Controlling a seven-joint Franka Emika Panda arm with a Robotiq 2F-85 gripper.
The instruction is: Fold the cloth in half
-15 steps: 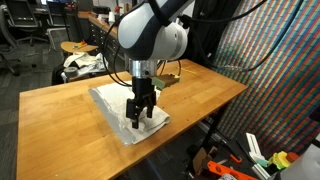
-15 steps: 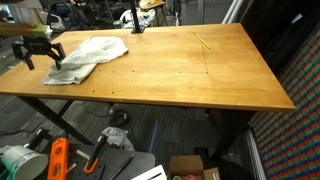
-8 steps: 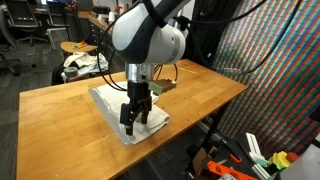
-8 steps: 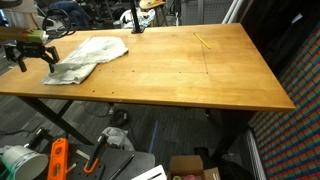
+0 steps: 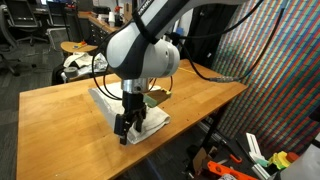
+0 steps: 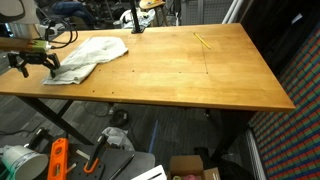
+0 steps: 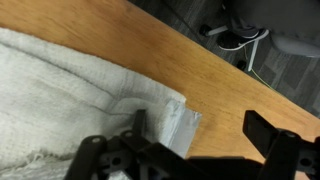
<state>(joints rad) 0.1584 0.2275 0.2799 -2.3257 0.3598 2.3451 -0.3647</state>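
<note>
The cloth (image 6: 92, 54) is an off-white towel lying rumpled at one end of the wooden table (image 6: 190, 75). In an exterior view the cloth (image 5: 104, 100) lies by the table's front edge under the arm. My gripper (image 5: 127, 126) hangs low over the cloth's outer corner, fingers pointing down and open, also seen as the gripper (image 6: 30, 62) at the table's end. In the wrist view the cloth (image 7: 50, 95) fills the left, its corner (image 7: 176, 114) lying between my spread fingers (image 7: 268, 130). Nothing is held.
A thin yellow stick (image 6: 203, 41) lies on the far part of the table. A black stand (image 6: 137, 22) sits at the back edge. A white fabric bundle (image 5: 80, 64) rests beside a stool behind the table. Tools and boxes (image 6: 60, 158) clutter the space in front of the table.
My gripper has moved down and outward along the cloth toward its corner at the table's edge, staying open. The cloth has not moved.
</note>
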